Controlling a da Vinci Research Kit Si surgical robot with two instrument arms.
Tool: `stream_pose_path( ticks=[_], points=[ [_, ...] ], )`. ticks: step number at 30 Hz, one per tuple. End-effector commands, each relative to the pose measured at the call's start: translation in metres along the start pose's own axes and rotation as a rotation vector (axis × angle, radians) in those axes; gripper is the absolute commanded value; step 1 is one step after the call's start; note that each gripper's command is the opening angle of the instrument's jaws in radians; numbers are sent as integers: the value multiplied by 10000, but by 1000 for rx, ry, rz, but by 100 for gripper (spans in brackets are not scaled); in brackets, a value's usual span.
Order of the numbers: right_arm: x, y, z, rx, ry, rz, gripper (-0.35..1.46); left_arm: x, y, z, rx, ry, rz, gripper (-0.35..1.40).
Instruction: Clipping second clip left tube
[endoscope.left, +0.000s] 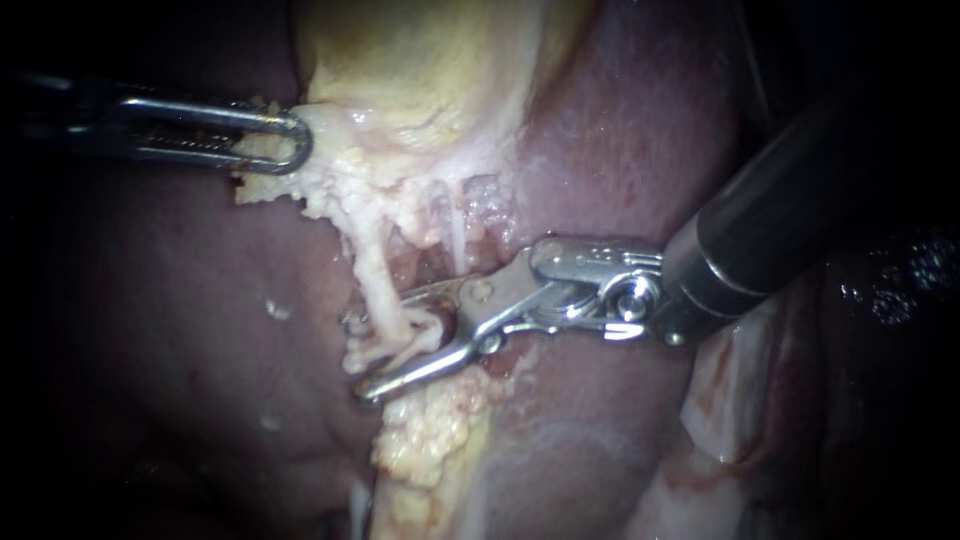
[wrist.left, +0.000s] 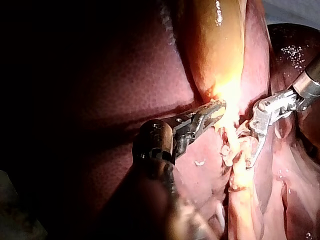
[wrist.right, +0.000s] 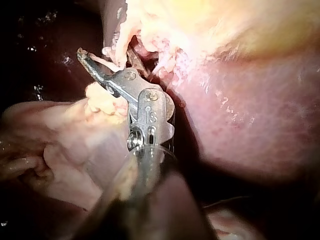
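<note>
Endoscope view shows the step in hand as placing, not yet closing: the right instrument (endoscope.left: 385, 345) has its two slim steel jaws apart and set astride the left tube (endoscope.left: 375, 270), one jaw on each side of it and a gap between them. The left tube is a pale, waxy cord, knobbly along its length, that curls into a small loop where the jaws cross it. A thinner, glassy strand (endoscope.left: 460, 235) hangs just beside the tube, on the side the right instrument comes from. Up the tube, where it spreads into lumpy yellow-white fat, the left instrument (endoscope.left: 295, 140) has its slotted, ridged jaws clamped on the ragged edge of the gallbladder (endoscope.left: 420, 60) and holds the tube stretched. Smooth, wet, dark red liver (endoscope.left: 170, 300) lies on both sides of the tube, and a grainy clump of fat (endoscope.left: 430, 430) sits past its curled end. I cannot tell for certain whether a clip already sits on the tube. The next move likely calls for the jaws to sit square across the tube, clear of the thin strand and the fat, and then to close while the left instrument keeps its pull steady.
</note>
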Motion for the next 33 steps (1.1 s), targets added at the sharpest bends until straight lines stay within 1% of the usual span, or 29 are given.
stream_pose_path(
  ticks=[1, 3, 6, 15, 17, 19, 20, 24, 26, 31, 33],
  points=[
    [1, 1, 3, -1, 4, -1, 45, 0, 0, 0, 0, 0, 0, -35],
    [3, 1, 7, 1, 13, 4, 45, 0, 0, 0, 0, 0, 0, -35],
    [5, -6, 12, 19, 21, 1, 45, 0, 0, 0, 0, 0, 0, -35],
    [10, -46, 19, 61, 13, 0, 42, 0, 0, 0, 0, 0, 0, -35],
    [10, -54, 18, 66, 6, 0, 41, 0, 0, 0, 0, 0, 0, -35],
    [10, -59, 17, 67, -7, 0, 39, 0, 0, 0, 0, 0, 0, -35],
    [10, -62, 17, 66, -19, 0, 38, 0, 0, 0, 0, 0, 0, -35],
    [10, -66, 16, 60, -54, 3, 32, 0, 0, 0, 0, 0, 0, -35],
    [12, -66, 16, 61, -53, 4, 25, 0, 0, 0, 0, 0, 0, -35],
    [15, -70, 16, 63, -53, 4, -6, 0, 0, 0, 0, 0, 0, -35],
    [15, -71, 16, 65, -53, 28, -17, 0, -1, 0, 0, 0, 0, -35]
  ],
)
